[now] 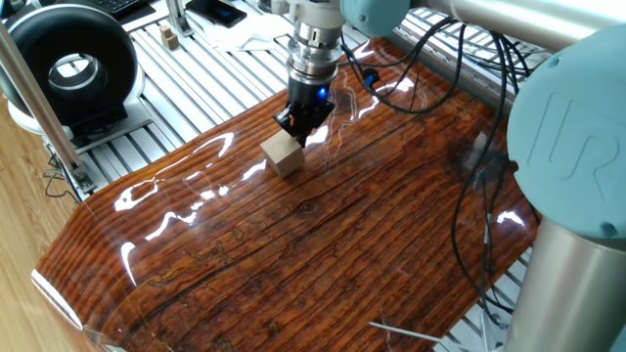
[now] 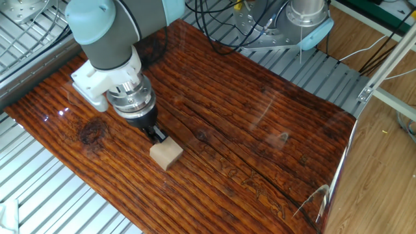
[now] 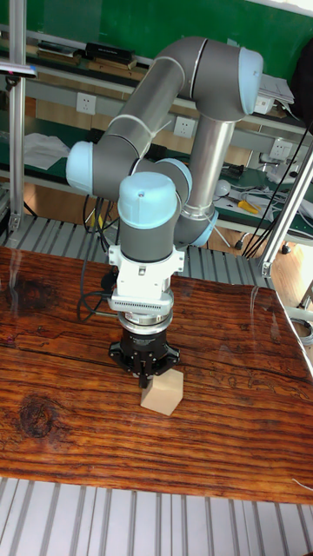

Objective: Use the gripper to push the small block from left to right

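Note:
The small block (image 1: 284,154) (image 2: 166,154) (image 3: 162,393) is a plain tan wooden cube lying flat on the glossy wooden table (image 1: 323,244). My gripper (image 1: 299,126) (image 2: 158,135) (image 3: 145,379) points straight down with its black fingers shut together, nothing between them. Its fingertips press against one side of the block, just behind it in the tall fixed view. A blue light glows on the black gripper body above the fingers.
A black round device (image 1: 68,64) and a tiny tan block (image 1: 170,38) sit on the slatted metal surface beyond the table's edge. Black cables (image 1: 430,68) hang over the table's far corner. The arm's thick base column (image 1: 572,196) stands at one side.

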Controlling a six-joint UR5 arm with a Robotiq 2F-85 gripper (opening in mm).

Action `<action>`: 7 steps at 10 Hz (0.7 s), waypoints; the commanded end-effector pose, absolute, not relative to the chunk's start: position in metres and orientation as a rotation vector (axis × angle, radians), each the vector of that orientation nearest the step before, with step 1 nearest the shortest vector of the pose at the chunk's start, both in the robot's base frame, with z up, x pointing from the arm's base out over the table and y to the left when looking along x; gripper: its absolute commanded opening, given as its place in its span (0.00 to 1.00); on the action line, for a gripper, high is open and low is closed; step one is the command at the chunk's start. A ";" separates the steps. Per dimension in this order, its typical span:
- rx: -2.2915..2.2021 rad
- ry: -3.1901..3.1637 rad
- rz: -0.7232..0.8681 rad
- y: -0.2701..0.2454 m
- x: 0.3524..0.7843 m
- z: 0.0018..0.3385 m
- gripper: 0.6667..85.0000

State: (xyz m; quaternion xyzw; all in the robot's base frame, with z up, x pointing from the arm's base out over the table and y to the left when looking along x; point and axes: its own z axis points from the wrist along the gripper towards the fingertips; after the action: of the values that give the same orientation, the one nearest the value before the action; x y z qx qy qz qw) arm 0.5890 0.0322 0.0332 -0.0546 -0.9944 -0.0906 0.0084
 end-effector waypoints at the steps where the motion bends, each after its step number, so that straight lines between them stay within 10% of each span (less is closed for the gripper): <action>1: -0.191 -3.103 -0.329 0.046 0.590 0.035 0.00; 7: -0.219 -3.105 -0.346 0.076 0.591 0.034 0.00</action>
State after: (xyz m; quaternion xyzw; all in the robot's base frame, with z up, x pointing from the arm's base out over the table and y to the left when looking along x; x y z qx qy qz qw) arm 0.5895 0.0625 0.0324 -0.0623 -0.9925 -0.1049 0.0069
